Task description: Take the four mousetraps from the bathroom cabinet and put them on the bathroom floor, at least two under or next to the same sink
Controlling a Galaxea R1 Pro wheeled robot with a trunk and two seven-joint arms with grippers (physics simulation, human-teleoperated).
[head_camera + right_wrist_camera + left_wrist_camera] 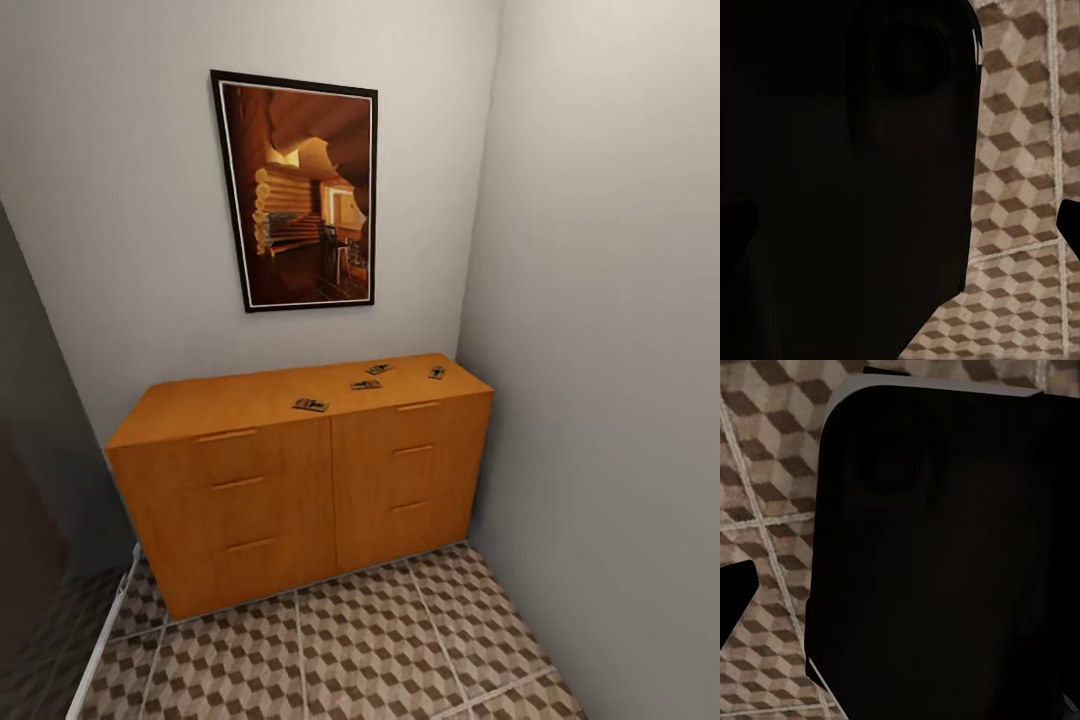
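low, wide orange-brown wooden cabinet (300, 480) with drawer fronts and slim handles, standing against the pale grey back wall (120, 200) in a narrow corner, its right end close to the pale grey side wall (600, 350). 4 small flat dark-brown rectangular mousetraps on the cabinet's top, all toward its right half: 1 nearest the front edge near the middle (310, 405), 1 further back and to the right (366, 384), 1 behind that (378, 368), 1 near the right end (437, 372); all apart from each other, none touching. above the cabinet, hung on the back wall, a dark-framed upright picture (305, 190) in brown and amber tones. in front of the cabinet, a bathroom floor (380, 650) of large square tiles patterned with brown, beige and grey cubes, with pale grout lines. a dark upright surface (30, 480) at the left edge of the head view, too dim to identify.

in the left wrist view, a large black rounded body (945, 555) close to the lens, cube-patterned tiles beyond it; in the right wrist view, a similar black bulk (840, 180) over the same tiling. fingers of either gripper not made out; cannot tell how far open either stands or whether anything is held.
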